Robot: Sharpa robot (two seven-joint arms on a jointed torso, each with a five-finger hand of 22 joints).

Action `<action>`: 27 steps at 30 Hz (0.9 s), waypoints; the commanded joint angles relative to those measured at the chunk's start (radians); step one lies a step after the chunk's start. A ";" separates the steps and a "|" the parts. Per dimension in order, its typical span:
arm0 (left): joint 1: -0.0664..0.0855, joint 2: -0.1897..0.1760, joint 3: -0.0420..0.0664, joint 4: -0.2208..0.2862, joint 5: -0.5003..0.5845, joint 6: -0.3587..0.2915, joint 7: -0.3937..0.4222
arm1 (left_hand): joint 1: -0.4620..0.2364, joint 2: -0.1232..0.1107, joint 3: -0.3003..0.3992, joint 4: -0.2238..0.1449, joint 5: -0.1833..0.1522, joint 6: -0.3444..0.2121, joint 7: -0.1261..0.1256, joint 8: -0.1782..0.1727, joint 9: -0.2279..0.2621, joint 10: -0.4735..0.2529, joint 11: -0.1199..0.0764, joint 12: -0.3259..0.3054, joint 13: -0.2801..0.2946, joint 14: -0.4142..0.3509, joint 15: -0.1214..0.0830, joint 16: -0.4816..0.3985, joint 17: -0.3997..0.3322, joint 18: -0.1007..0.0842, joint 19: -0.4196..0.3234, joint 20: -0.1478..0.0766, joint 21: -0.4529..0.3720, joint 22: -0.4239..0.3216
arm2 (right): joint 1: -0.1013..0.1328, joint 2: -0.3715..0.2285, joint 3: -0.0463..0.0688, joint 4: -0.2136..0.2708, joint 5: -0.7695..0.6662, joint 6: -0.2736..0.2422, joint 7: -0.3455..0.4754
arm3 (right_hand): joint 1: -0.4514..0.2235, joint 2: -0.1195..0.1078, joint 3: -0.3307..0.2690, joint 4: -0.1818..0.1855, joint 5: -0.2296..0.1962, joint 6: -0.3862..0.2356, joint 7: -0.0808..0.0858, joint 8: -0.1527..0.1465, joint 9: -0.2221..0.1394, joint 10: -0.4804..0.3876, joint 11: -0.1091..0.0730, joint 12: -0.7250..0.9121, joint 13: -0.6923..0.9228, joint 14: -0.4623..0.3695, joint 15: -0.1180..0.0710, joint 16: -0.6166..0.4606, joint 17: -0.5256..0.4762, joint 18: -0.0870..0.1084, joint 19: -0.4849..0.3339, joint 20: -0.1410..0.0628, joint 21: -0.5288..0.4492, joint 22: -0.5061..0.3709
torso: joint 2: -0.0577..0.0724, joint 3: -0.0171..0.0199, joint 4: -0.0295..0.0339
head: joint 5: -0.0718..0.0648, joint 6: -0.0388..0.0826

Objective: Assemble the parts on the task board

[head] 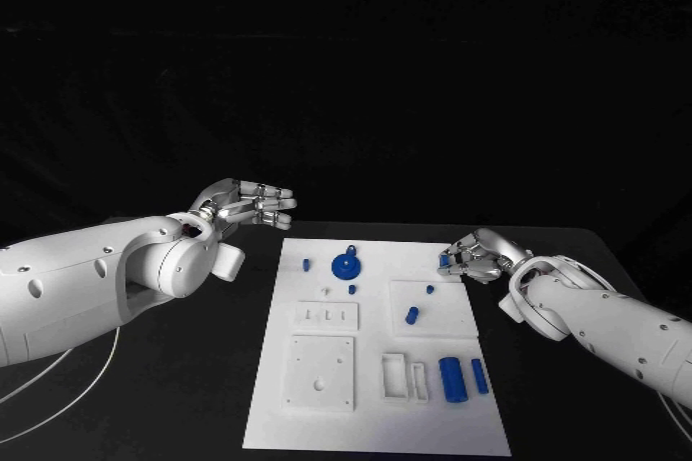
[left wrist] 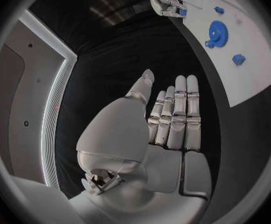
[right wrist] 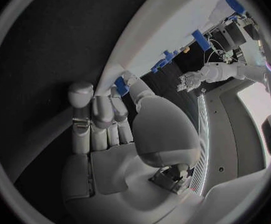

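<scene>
The white task board lies in the middle of the black table. On it are a blue gear, a small blue peg, two short blue pieces and three blue cylinders. My right hand is at the board's far right edge and pinches a small blue part; the same part sits at its fingertips in the right wrist view. My left hand is raised left of the board's far corner, fingers straight, holding nothing. The gear also lies ahead of it.
White fixtures stand on the near half of the board: a square plate with holes and a slotted frame. A thin cable loops on the table at the near left. Bare black table flanks the board on both sides.
</scene>
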 commanded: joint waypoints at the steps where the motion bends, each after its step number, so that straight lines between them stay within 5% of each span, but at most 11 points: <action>1: 0.001 0.000 0.001 0.003 -0.003 0.015 0.001 | 0.002 -0.006 0.000 0.007 -0.003 -0.007 0.000 -0.002 0.001 -0.006 -0.001 0.000 0.002 -0.003 0.000 -0.004 -0.001 0.007 0.004 0.000 -0.001 -0.001 | -0.001 0.002 0.000 -0.001 -0.001 -0.004 -0.001 | -0.003 0.005 0.006 -0.002 -0.006 0.020 -0.007 -0.002 0.006 -0.001 -0.012 0.001 0.002 0.000 -0.008 0.005 0.002 0.000 0.050 -0.010 0.004 0.081 | 0.000 0.0010 0.0003 | 0.000 -0.001; 16: 0.001 0.002 0.001 0.002 -0.020 0.032 -0.014 | -0.005 0.003 -0.002 0.011 -0.006 0.013 0.000 0.000 0.002 0.040 -0.006 0.002 0.001 0.017 -0.007 0.009 0.004 0.009 0.015 -0.005 0.010 0.003 | -0.001 0.012 0.000 0.012 0.017 -0.068 -0.021 | -0.009 0.007 -0.012 0.008 -0.023 0.063 -0.023 -0.002 0.027 0.008 -0.020 0.003 0.008 0.002 -0.016 0.005 0.007 -0.008 0.051 -0.020 0.009 0.082 | -0.001 0.0014 -0.0020 | 0.005 0.003; 22: 0.001 0.011 0.001 -0.009 -0.052 0.060 -0.055 | -0.040 0.019 -0.011 0.039 -0.012 0.062 -0.026 0.002 0.003 0.189 -0.058 0.009 0.003 0.091 -0.052 0.114 0.048 -0.005 0.070 -0.047 0.070 0.037 | 0.007 0.005 0.009 0.055 -0.025 -0.030 -0.087 | -0.003 0.005 -0.020 0.015 -0.032 0.056 -0.022 -0.002 0.032 0.014 -0.021 0.013 0.020 0.005 -0.015 0.016 0.019 -0.008 0.054 -0.021 0.025 0.086 | -0.005 -0.0020 -0.0026 | 0.004 0.005; 23: 0.001 0.014 0.001 -0.012 -0.060 0.068 -0.070 | -0.053 0.021 -0.017 0.050 -0.013 0.070 -0.034 0.001 0.002 0.247 -0.081 0.014 0.004 0.128 -0.074 0.172 0.083 -0.010 0.102 -0.069 0.108 0.059 | 0.015 0.005 0.012 0.068 -0.042 -0.016 -0.108 | -0.001 0.006 -0.021 0.015 -0.036 0.058 -0.022 -0.002 0.033 0.015 -0.022 0.015 0.023 0.005 -0.015 0.018 0.021 -0.008 0.054 -0.020 0.028 0.086 | -0.007 -0.0020 -0.0037 | 0.005 0.007; 27: 0.002 0.025 0.002 -0.019 -0.084 0.090 -0.113 | -0.080 0.018 -0.036 0.071 -0.015 0.106 -0.056 0.003 0.005 0.371 -0.124 0.059 0.020 0.196 -0.128 0.382 0.208 -0.026 0.162 -0.125 0.238 0.141 | 0.046 0.005 0.017 0.103 -0.089 0.019 -0.172 | 0.000 0.000 -0.014 0.019 -0.039 0.059 -0.023 -0.003 0.035 0.017 -0.021 0.019 0.028 0.005 -0.015 0.019 0.023 -0.007 0.053 -0.020 0.032 0.086 | -0.014 -0.0034 -0.0063 | 0.008 0.010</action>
